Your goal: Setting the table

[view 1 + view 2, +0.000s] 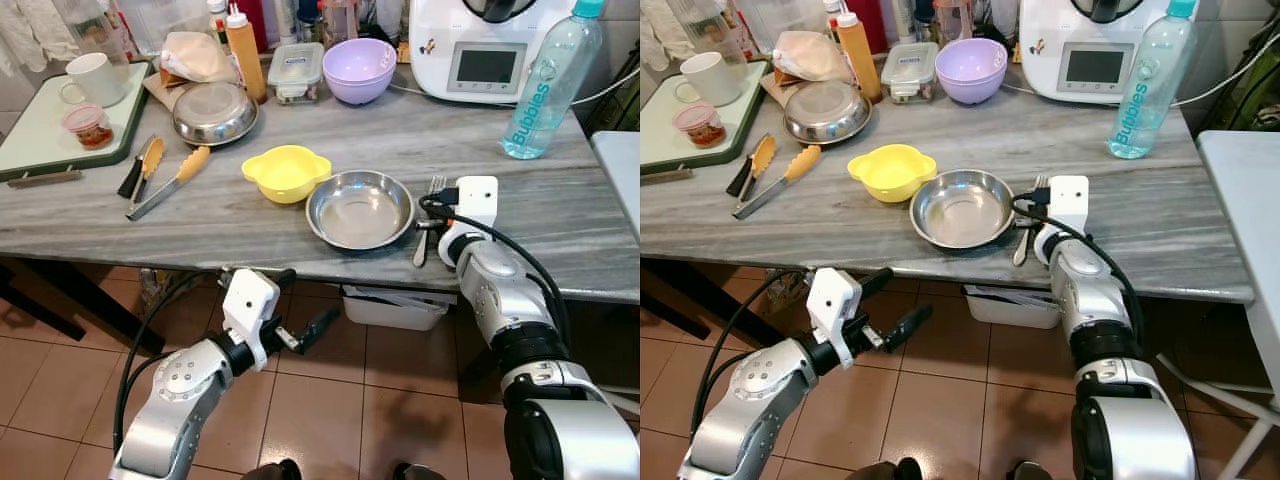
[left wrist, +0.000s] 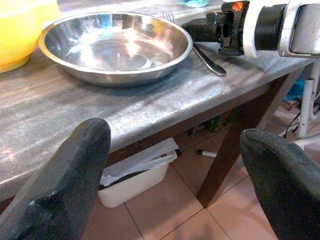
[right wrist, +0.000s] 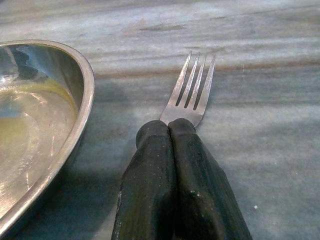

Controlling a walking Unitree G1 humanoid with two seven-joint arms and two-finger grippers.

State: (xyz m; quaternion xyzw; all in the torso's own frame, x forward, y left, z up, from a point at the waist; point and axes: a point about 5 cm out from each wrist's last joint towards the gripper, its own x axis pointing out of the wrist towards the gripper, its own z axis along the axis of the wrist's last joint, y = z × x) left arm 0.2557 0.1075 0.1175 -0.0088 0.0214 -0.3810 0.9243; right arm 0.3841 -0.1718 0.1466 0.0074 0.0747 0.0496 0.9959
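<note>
A steel plate (image 1: 360, 208) sits near the front edge of the grey marble table (image 1: 560, 220), with a yellow bowl (image 1: 286, 172) touching its left rim. Just right of the plate a fork (image 3: 192, 90) lies flat, tines pointing away from me. My right gripper (image 1: 428, 215) rests over the fork's neck, its fingers (image 3: 150, 165) pressed together with no gap between them. The left gripper (image 1: 305, 300) is held open just outside the table edge, in front of the plate, holding nothing.
Tongs (image 1: 170, 180) and a steel bowl (image 1: 213, 112) lie to the left. A purple bowl (image 1: 358, 68), a white appliance (image 1: 480, 50) and a water bottle (image 1: 545, 85) stand at the back. A green tray (image 1: 30, 140) holds a mug. A white bin (image 1: 390, 308) sits under the table.
</note>
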